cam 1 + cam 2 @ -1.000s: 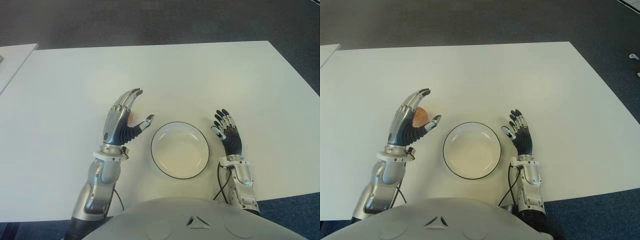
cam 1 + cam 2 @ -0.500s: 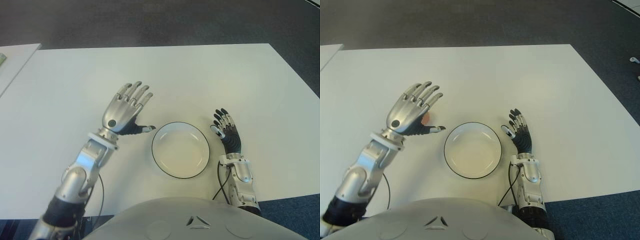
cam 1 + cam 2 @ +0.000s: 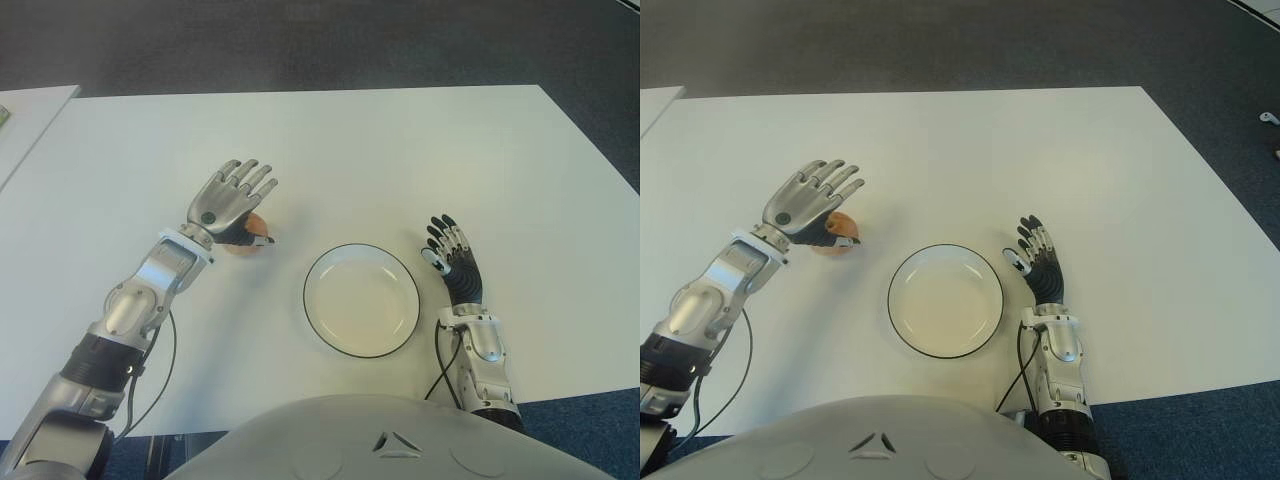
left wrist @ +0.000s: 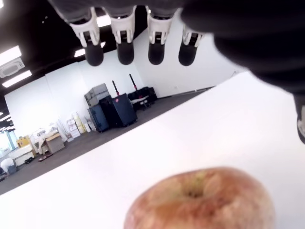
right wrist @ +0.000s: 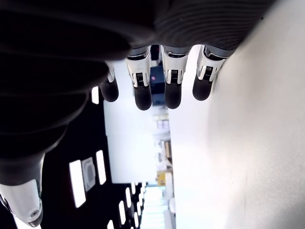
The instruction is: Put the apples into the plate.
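Note:
One reddish-orange apple (image 3: 247,242) sits on the white table (image 3: 400,160), left of the white plate (image 3: 361,299) with a dark rim. My left hand (image 3: 232,197) hovers palm-down right over the apple with its fingers spread and nothing grasped. In the left wrist view the apple (image 4: 202,200) lies just under the palm, and the fingertips (image 4: 125,53) stretch out beyond it. My right hand (image 3: 452,261) shows to the right of the plate, fingers extended and holding nothing. The plate is empty.
A second white tabletop (image 3: 25,125) borders the far left. Dark carpet (image 3: 300,45) lies beyond the table's far edge. A small white item (image 3: 1265,114) lies on the floor at the far right.
My left hand has turned from edge-on to palm-down and shifted left and farther out, ending above the apple. The right hand and the plate have not moved.

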Controlling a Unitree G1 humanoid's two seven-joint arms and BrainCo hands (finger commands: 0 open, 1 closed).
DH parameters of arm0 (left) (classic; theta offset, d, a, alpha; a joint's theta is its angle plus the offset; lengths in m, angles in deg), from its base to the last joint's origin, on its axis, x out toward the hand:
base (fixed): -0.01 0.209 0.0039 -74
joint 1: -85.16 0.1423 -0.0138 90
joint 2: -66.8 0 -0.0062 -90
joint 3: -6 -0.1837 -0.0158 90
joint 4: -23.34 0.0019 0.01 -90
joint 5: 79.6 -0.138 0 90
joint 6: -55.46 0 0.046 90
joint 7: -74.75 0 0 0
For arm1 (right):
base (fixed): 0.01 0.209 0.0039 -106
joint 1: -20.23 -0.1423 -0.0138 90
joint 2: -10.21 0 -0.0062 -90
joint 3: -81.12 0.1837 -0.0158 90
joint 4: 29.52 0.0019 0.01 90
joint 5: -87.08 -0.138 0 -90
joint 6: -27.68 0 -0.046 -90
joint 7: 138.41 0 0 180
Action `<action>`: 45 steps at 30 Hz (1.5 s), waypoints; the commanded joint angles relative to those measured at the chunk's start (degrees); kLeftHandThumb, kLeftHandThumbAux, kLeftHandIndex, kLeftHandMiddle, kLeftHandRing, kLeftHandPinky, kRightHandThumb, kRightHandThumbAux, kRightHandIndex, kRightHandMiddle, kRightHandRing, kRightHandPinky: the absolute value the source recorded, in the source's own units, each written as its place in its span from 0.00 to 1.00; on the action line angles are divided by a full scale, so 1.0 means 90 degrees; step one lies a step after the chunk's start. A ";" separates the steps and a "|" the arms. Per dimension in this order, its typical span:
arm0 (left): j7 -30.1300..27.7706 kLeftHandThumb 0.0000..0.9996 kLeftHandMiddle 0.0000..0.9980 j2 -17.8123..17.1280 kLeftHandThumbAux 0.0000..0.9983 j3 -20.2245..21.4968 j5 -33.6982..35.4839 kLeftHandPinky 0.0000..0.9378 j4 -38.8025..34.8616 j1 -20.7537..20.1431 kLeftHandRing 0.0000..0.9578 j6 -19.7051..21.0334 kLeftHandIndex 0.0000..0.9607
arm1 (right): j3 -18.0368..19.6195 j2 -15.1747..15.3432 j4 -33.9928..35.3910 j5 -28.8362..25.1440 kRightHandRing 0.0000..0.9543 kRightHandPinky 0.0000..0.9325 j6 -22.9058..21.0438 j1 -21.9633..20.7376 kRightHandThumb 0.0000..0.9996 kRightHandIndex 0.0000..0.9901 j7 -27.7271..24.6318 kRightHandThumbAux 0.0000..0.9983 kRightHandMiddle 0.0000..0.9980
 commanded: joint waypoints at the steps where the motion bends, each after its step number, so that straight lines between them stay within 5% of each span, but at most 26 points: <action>1: 0.0094 0.27 0.05 -0.0034 0.36 -0.0367 0.0018 0.04 0.0694 -0.0210 0.02 -0.0087 0.11 | 0.0047 -0.0042 -0.0933 0.0007 0.10 0.09 -0.0477 0.0533 0.21 0.05 -0.0056 0.62 0.13; 45: 0.1022 0.25 0.09 0.0218 0.32 -0.1195 0.0922 0.12 0.2280 -0.0414 0.08 -0.0039 0.11 | 0.0217 0.0076 -0.0958 -0.0124 0.11 0.09 -0.0245 0.0653 0.22 0.06 -0.0427 0.64 0.14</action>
